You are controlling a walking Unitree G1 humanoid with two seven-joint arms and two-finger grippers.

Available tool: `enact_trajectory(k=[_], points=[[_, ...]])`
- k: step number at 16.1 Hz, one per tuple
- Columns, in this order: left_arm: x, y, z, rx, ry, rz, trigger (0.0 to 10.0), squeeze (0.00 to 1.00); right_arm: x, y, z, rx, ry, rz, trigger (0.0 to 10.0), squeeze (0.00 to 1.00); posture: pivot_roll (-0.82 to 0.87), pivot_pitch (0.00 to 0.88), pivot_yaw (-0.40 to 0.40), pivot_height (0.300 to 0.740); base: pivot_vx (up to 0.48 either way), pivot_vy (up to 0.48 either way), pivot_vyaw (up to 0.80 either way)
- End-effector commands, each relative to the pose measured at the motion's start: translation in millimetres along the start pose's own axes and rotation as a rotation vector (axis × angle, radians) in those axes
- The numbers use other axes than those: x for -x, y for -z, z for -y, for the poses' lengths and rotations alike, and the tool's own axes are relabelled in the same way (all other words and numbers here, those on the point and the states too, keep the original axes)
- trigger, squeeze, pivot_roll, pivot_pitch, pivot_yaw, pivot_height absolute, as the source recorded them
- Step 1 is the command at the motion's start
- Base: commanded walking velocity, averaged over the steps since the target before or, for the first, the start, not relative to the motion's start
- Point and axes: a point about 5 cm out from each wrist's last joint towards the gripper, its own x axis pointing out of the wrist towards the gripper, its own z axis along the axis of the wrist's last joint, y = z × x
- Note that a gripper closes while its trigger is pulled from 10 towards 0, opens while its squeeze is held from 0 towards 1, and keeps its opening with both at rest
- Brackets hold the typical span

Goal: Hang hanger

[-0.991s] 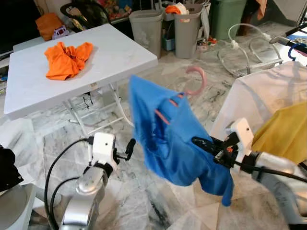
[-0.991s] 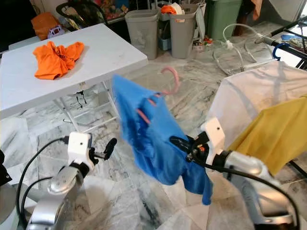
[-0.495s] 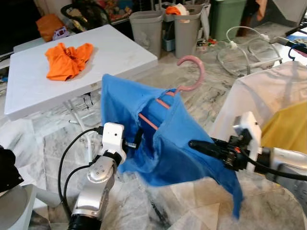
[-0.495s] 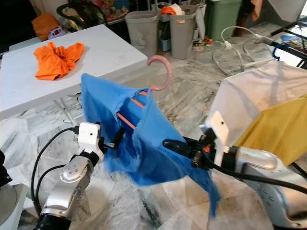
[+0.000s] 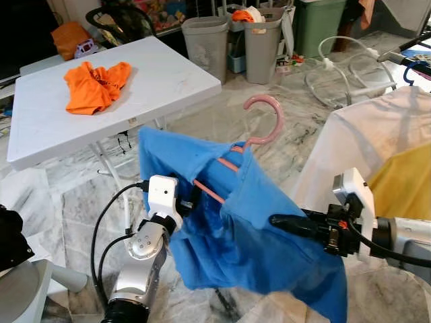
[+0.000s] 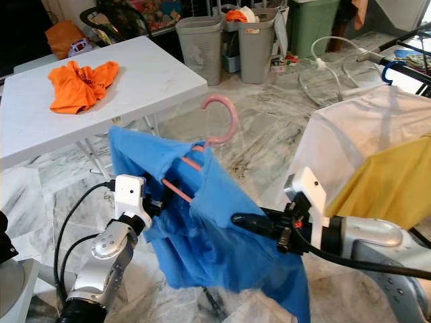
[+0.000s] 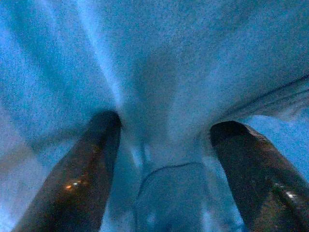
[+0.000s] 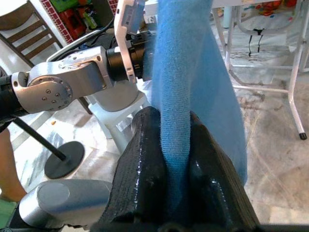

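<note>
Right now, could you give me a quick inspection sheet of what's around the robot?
Surface: marble floor; white folding table behind.
Job's things: blue shirt on pink hanger, held up between both arms.
Clutter: orange garment on the table; two grey bins; green bin.
Grippers: right claw pinched on the blue shirt; left claw against its cloth, fingers apart.
Cables: black cable looping along the left arm; white hose on the floor.
Surroundings: white cloth and yellow cloth hanging at right.
</note>
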Motion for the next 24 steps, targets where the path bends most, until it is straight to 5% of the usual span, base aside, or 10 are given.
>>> enact_trajectory(k=[1, 17, 24], points=[[-1.3, -2, -2.7, -0.003, 0.001, 0.016, 0.0, 0.00, 0.8, -10, -7.9, 0.046, -0.040, 0.030, 10.0, 0.00, -0.22, 0.002, 0.125, 0.740, 0.000, 0.000, 0.00], [2.8, 2, -11.8, 0.002, -0.015, 0.019, 0.0, 0.00, 4.3, 15, 8.2, 0.083, 0.087, -0.084, 10.0, 0.00, -0.22, 0.009, 0.120, 0.740, 0.000, 0.000, 0.00], [10.0, -8, -19.2, 0.011, -0.020, 0.035, 0.0, 0.00, 4.1, 36, 39.4, 0.280, 0.224, -0.265, 10.0, 0.00, -0.16, 0.024, 0.092, 0.740, 0.000, 0.000, 0.00]])
